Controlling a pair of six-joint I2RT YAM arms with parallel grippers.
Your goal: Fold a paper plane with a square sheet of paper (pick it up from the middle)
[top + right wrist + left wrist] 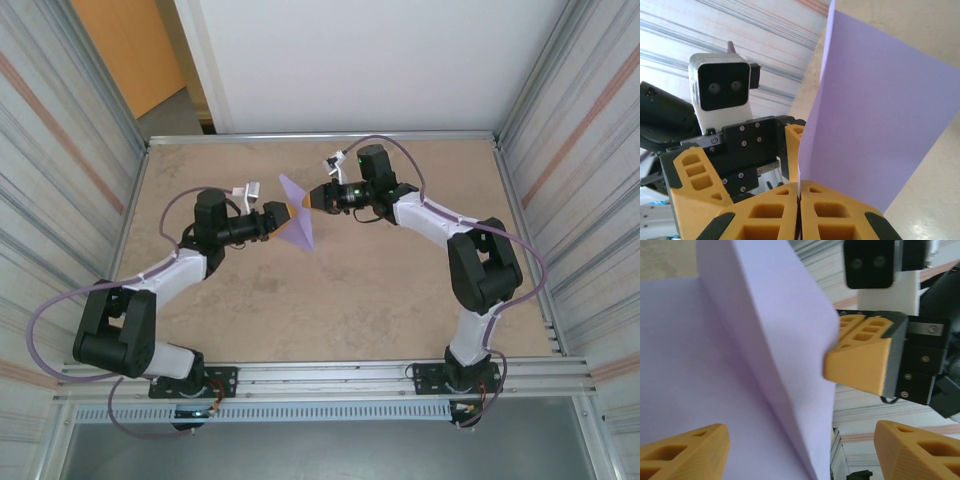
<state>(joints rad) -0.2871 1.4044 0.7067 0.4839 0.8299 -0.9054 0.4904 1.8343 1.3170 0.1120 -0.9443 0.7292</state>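
Beige table (330, 320), striped curtain walls (60, 150), orange panel (125, 45).

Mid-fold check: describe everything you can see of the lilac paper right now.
The lilac paper is thin, plain and matte, folded into a narrow pointed shape with one sharp crease along its length. It is in the air above the table, standing on edge between the two arms. The right gripper is shut, pinching one edge. The left gripper is open, with a finger on each side of the sheet; whether they touch it is unclear.
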